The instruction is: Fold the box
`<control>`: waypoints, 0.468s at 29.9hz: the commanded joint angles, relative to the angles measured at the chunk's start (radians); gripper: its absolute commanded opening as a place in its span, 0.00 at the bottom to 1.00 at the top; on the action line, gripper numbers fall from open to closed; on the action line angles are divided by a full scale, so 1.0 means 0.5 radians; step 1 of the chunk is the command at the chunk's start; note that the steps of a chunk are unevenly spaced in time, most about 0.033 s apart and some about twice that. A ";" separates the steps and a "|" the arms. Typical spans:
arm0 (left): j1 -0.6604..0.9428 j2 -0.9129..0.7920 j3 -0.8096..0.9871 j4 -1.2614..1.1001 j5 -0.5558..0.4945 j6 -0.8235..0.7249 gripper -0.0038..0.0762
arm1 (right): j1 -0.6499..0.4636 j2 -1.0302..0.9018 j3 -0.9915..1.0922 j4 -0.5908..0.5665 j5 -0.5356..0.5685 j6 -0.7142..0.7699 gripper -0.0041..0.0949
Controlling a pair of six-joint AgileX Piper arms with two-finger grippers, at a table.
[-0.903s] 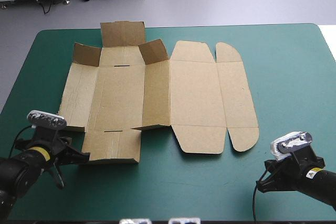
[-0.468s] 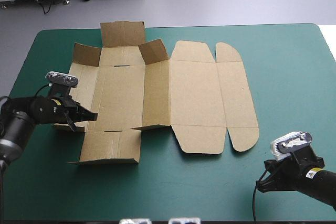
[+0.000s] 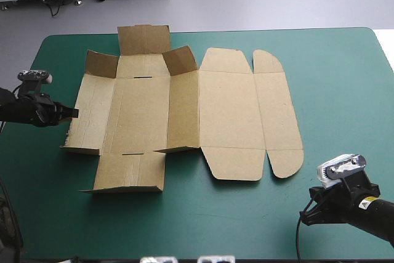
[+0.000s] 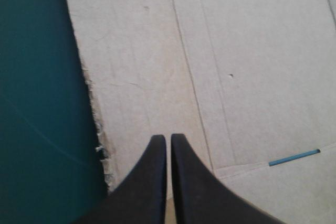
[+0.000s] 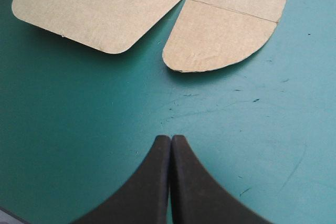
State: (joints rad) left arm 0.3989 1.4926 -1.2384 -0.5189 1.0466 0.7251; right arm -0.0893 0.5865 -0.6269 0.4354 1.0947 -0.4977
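Though the left arm is cut off at the high view's edge, its wrist view shows the left gripper (image 4: 168,139) pressed shut and empty, tips over the ragged left edge of the box (image 3: 184,109). Box lies open, mostly flat, across the left and middle of the teal-green cover (image 3: 345,90) (far corner flaps (image 3: 101,64) tilted up). The right gripper (image 5: 170,139) is closed on nothing, near the rounded lid flaps (image 5: 215,40). There is a yellow sticker (image 3: 368,201) on the right arm, too small to read.
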 commanded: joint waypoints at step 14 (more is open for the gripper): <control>0.262 0.495 -0.221 -0.183 0.135 0.011 0.07 | 0.054 0.014 -0.066 0.046 -0.089 -0.014 0.02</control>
State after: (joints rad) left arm 0.5021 1.7659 -1.3184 -0.5069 1.1012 0.7309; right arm -0.0648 0.5865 -0.6269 0.4354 1.0915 -0.4977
